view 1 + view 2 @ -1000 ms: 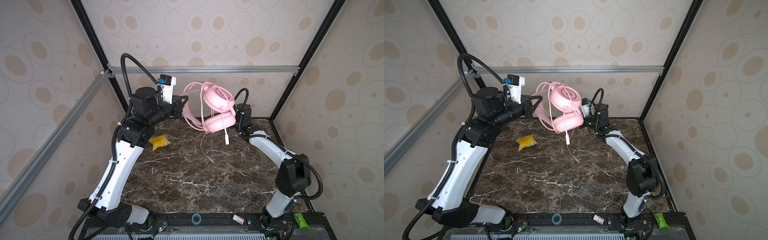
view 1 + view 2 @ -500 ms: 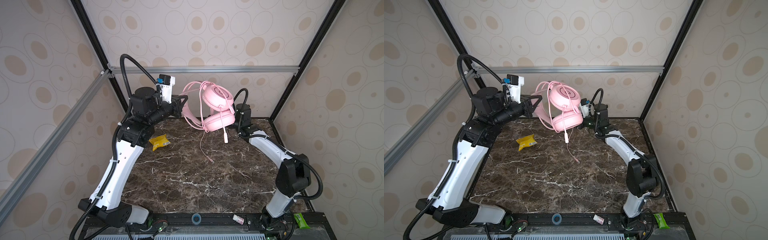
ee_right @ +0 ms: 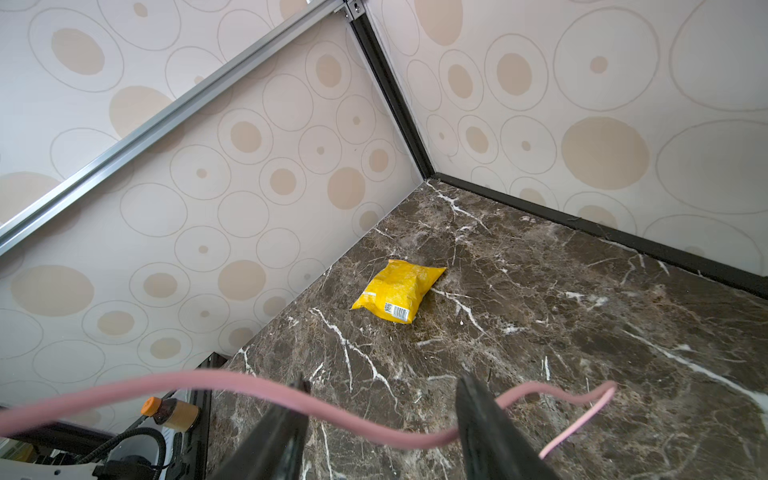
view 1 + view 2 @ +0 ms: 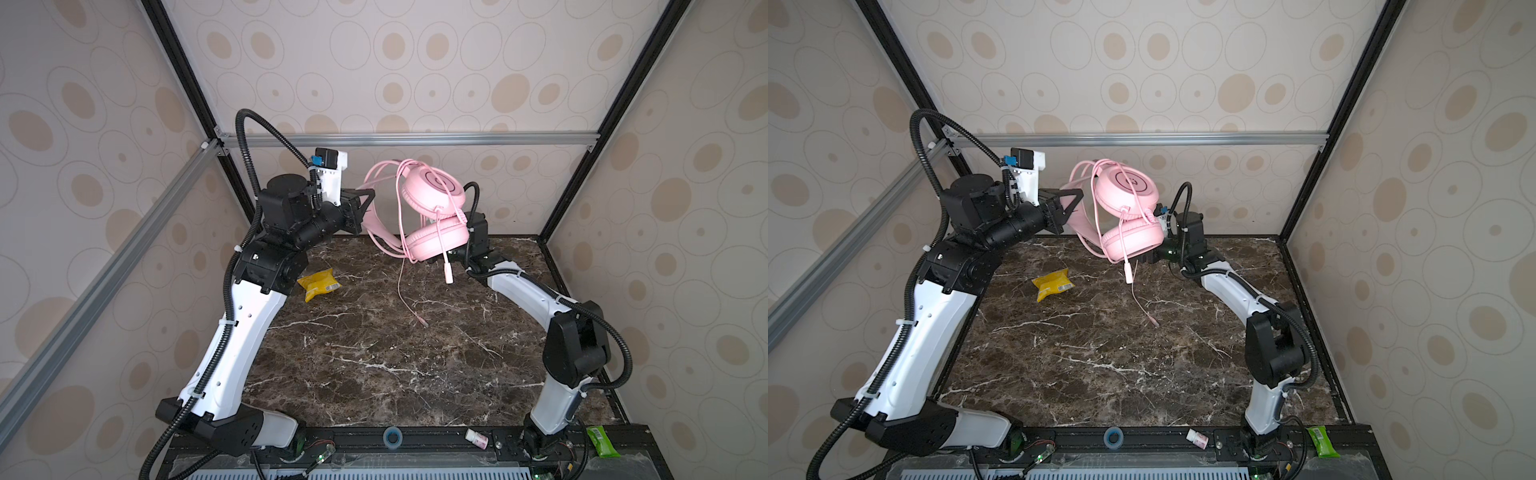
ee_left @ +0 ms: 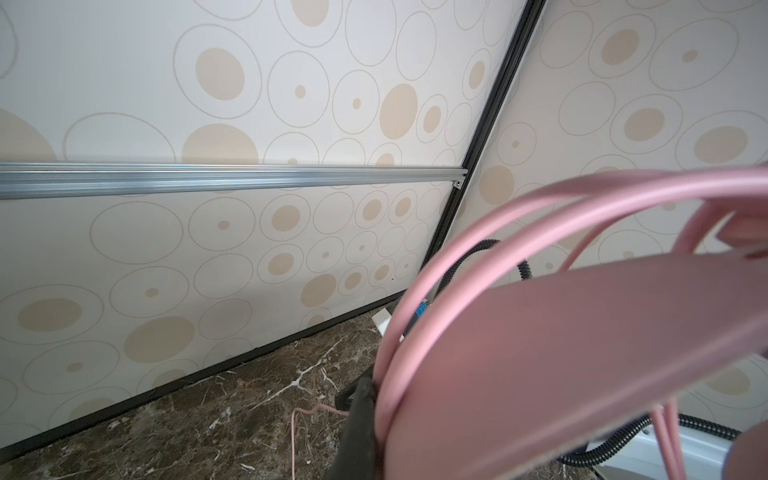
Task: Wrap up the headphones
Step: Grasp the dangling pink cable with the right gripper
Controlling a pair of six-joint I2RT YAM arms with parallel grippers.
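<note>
Clamping the headband (image 4: 373, 227), the left gripper (image 4: 365, 206) holds the headphones (image 4: 434, 192) in the air above and right of the bag (image 4: 318, 284). The right gripper (image 3: 384, 379), beyond them from the bag, has its jaws apart, with the cable (image 3: 365, 428) crossing the gap unclamped and the plug (image 4: 422, 321) lying right of the bag. Being nearer, it likely makes the next loop; no container is involved.

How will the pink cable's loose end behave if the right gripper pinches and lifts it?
Probably floppy: the cable sags in a wavy line across the open right gripper. Likely light and thin, so it could slip from a loose pinch. Its plug end seems to rest on the table and may drag.
</note>
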